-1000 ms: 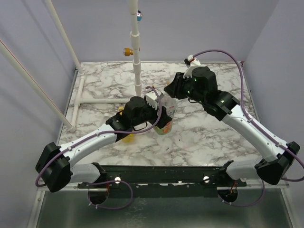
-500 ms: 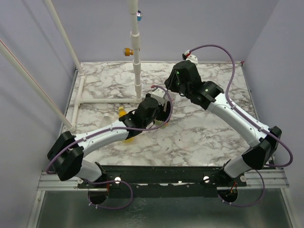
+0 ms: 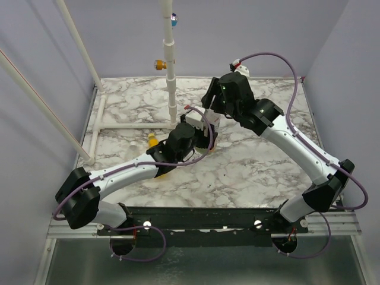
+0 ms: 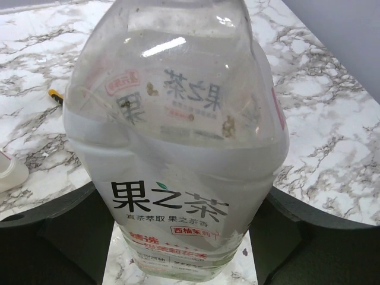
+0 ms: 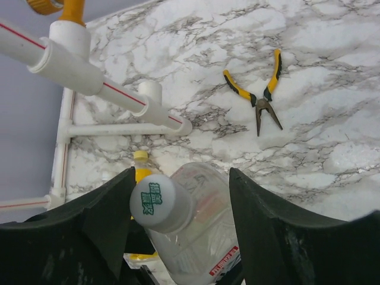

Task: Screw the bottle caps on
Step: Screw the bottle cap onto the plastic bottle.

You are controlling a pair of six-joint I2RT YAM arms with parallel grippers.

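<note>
My left gripper (image 3: pixel 199 140) is shut on the lower body of the clear bottle (image 4: pixel 178 136) with the green-and-white label and holds it tilted above the table. A whitish cap (image 5: pixel 160 203) with green print sits on the bottle's neck. My right gripper (image 3: pixel 212 113) is open around that cap, with the cap close against its left finger (image 5: pixel 113 219) and a wide gap to the other. The yellow bottle (image 5: pixel 140 172) with its yellow cap (image 3: pixel 152 141) lies on its side behind the left arm. No blue cap shows.
Yellow-handled pliers (image 5: pixel 259 94) lie on the marble table (image 3: pixel 249 166) beyond the bottle. A white pipe frame (image 3: pixel 171 71) stands at the back centre, with rails along the left (image 5: pixel 62 148). A small whitish round thing (image 3: pixel 135 143) lies left of the yellow bottle.
My left arm has carried the clear bottle slightly toward the back. My right wrist has turned and drawn in so that its fingers sit around the bottle's top.
</note>
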